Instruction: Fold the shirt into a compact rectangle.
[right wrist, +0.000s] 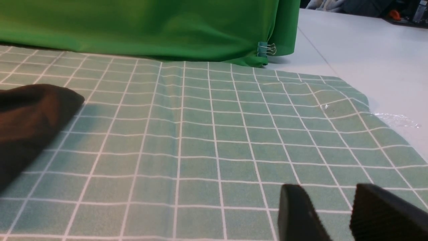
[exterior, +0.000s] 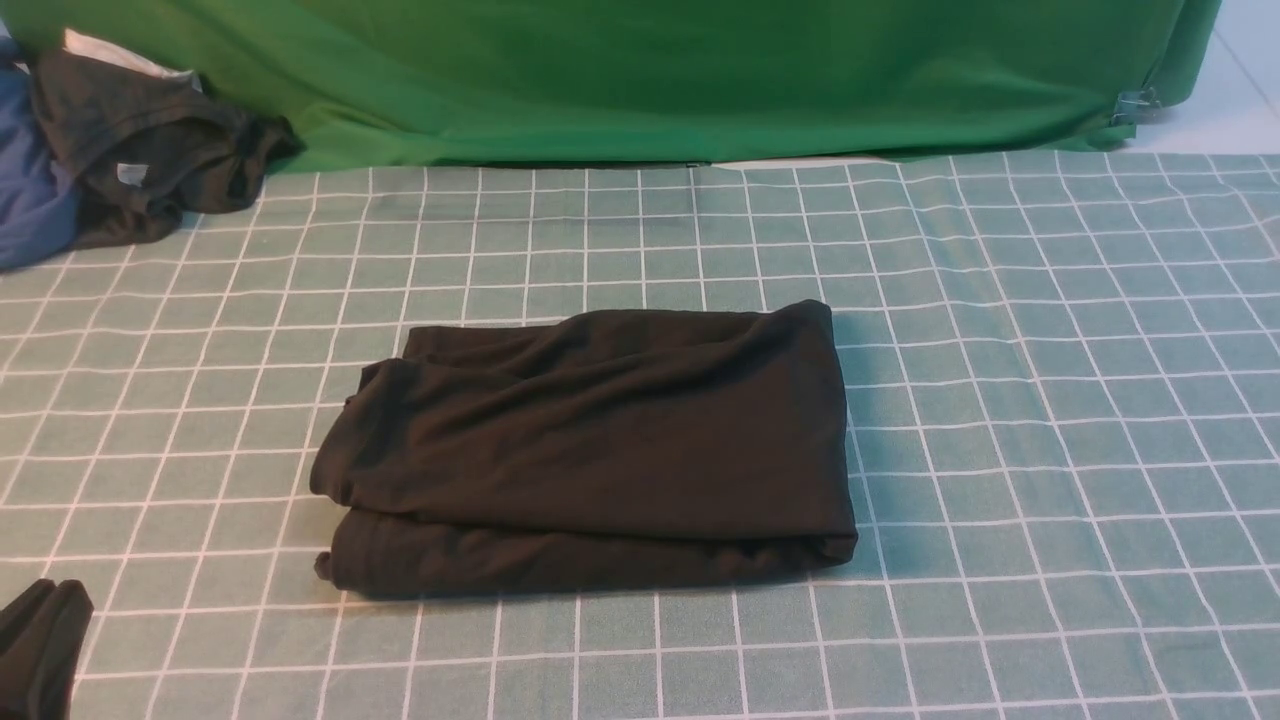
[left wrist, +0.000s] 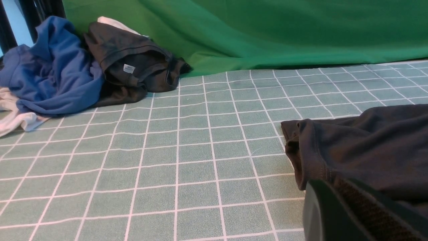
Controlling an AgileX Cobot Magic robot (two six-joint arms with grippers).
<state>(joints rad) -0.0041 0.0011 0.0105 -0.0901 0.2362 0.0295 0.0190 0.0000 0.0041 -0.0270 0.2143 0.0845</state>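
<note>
No print or readable writing is seen on the shirt [exterior: 590, 450] — it lies folded mid-bench [exterior: 1050, 420], long axis running left to right. A small pale tag, unreadable, is seen on the dark grey garment [exterior: 150, 150]. The left fingers [left wrist: 354, 214] are closed and empty; the right fingers [right wrist: 297, 211] stand partly apart, empty.

So the worktop [exterior: 1050, 400] has a teal checked cloth [exterior: 640, 240] with white grid lines on it. A green backdrop [exterior: 650, 70] hangs along the far edge, held by a binder clip [right wrist: 266, 49] at its far right corner. Bare white surface [right wrist: 367, 50] shows beyond the cloth's right edge.
</note>
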